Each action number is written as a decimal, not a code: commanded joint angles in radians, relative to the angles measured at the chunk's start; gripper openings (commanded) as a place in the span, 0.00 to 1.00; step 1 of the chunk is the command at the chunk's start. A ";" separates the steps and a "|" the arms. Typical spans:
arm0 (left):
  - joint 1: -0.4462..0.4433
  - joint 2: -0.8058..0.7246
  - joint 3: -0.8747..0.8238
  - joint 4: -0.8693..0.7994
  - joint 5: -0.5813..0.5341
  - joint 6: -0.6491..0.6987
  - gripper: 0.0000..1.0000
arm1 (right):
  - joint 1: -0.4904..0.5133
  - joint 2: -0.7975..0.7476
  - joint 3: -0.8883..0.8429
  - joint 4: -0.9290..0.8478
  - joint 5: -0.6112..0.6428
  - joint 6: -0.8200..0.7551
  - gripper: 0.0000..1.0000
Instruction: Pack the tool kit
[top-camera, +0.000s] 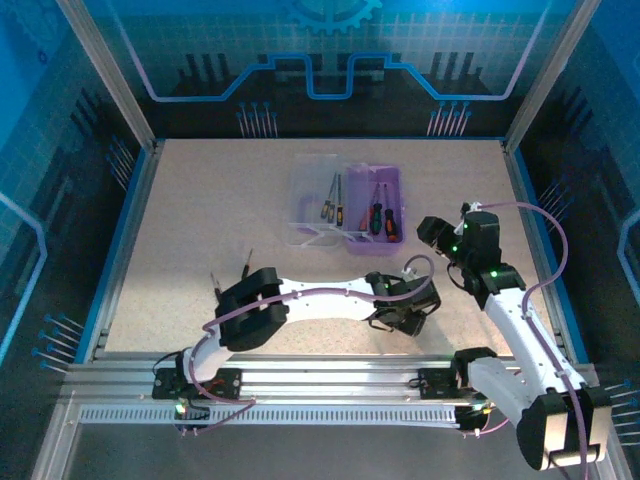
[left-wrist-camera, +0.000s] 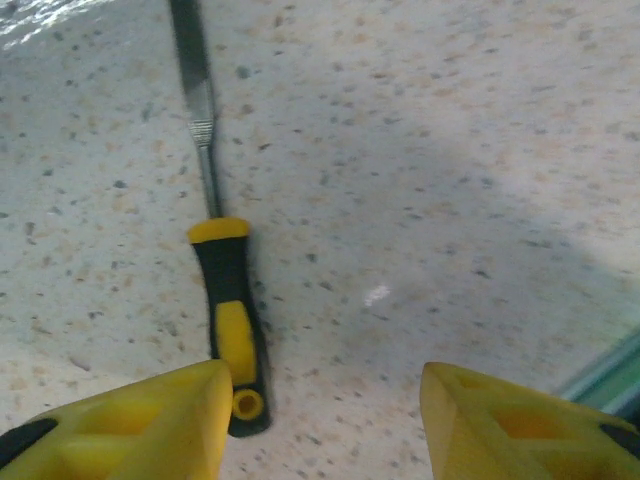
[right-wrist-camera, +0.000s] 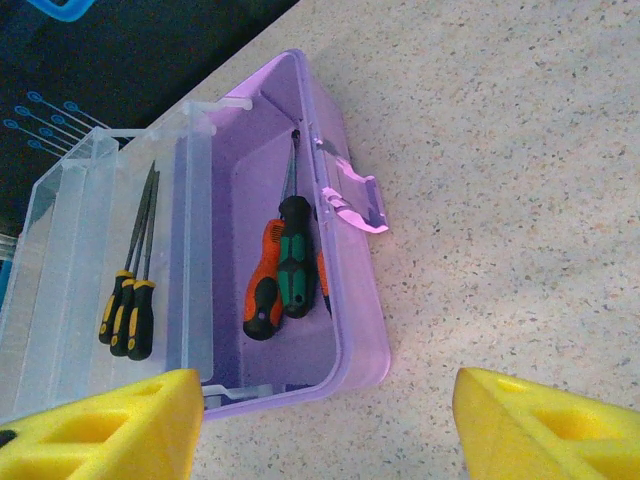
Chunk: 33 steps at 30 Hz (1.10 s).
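Two thin dark sticks (top-camera: 248, 263) are noted on the table (top-camera: 180, 220) by the left arm's elbow. They may be more tools but are too small to tell.

The left gripper (left-wrist-camera: 322, 400) is held low over the table with jaws parted and nothing grasped. A yellow-black file (left-wrist-camera: 228, 310) is laid flat just ahead of it, blade pointing away. The handle butt sits right beside the inner edge of one finger (left-wrist-camera: 150, 420), so it is not centred in the gap.

The case (right-wrist-camera: 355, 330) is set mid-table and open, its clear lid (right-wrist-camera: 80, 200) folded flat alongside. Three yellow-black tools (right-wrist-camera: 128, 315) are laid in the lid. An orange screwdriver (right-wrist-camera: 262, 290) and a green screwdriver (right-wrist-camera: 295, 265) are laid in the purple tray.

The right gripper (right-wrist-camera: 328, 400) is hung just off the case's near corner, jaws released and empty.

The step is judged to be pickup of the loose file by the left arm. For the next move, the gripper should be shifted sideways until the handle is between the fingers, then lowered right to the tabletop and clenched. The handle is slim and flat, so a slip is likely if it is pinched off-centre. The file is then to be carried to the case and laid in, with the lid to be shut last.
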<state>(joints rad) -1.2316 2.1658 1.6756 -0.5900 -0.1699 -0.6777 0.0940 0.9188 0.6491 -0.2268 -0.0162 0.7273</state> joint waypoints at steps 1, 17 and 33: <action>0.000 0.024 0.035 -0.123 -0.086 0.001 0.52 | -0.023 -0.026 -0.018 0.019 -0.038 0.018 0.68; 0.001 0.102 0.066 -0.109 -0.099 0.054 0.40 | -0.037 -0.015 -0.043 0.063 -0.089 0.036 0.67; 0.006 0.054 -0.005 -0.081 -0.138 0.077 0.08 | -0.065 -0.031 -0.040 0.052 -0.102 0.032 0.67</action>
<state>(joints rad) -1.2270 2.2463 1.7313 -0.7017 -0.2878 -0.6003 0.0498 0.9031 0.6140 -0.1829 -0.1131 0.7525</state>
